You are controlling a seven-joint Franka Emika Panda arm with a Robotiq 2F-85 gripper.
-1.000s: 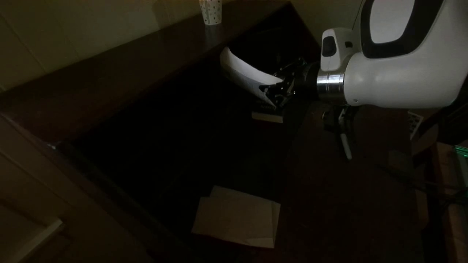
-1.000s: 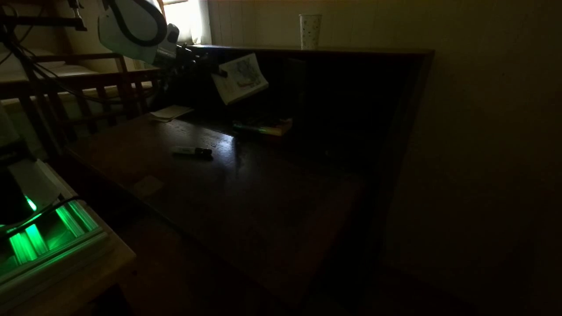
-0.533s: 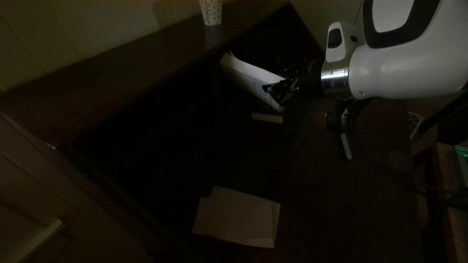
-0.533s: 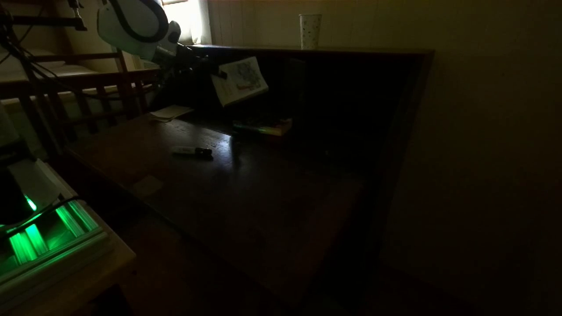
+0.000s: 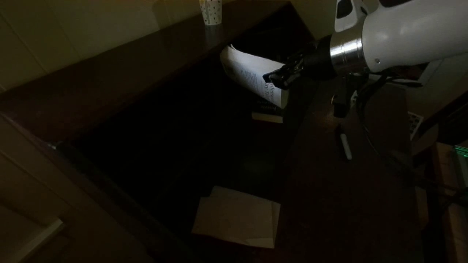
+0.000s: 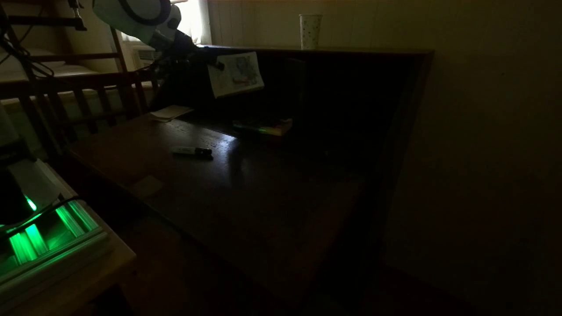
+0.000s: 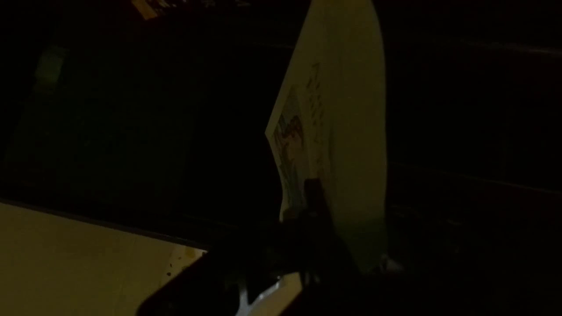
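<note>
Gripper [image 5: 275, 79] pinched tight on one end of booklet [image 5: 252, 75], holding it tilted above desk [image 6: 210, 188]. Long axis runs outward from grip, toward ledge [image 5: 146, 62]; clearance there unclear. Open air separates lower edge from book [image 6: 263, 127] lying below. Cup [image 5: 211, 14] stands on ledge; marker [image 6: 192, 151], papers [image 5: 236, 219] well apart.

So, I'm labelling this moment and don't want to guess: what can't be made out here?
The booklet: part of its lettering, behind the gripper in an exterior view.
The lower book: its title, too dim and overlapped by the booklet in an exterior view.
The marker: any writing on it, too small and dark in both exterior views.
The arm: its upper length, cut off by the frame in both exterior views.
</note>
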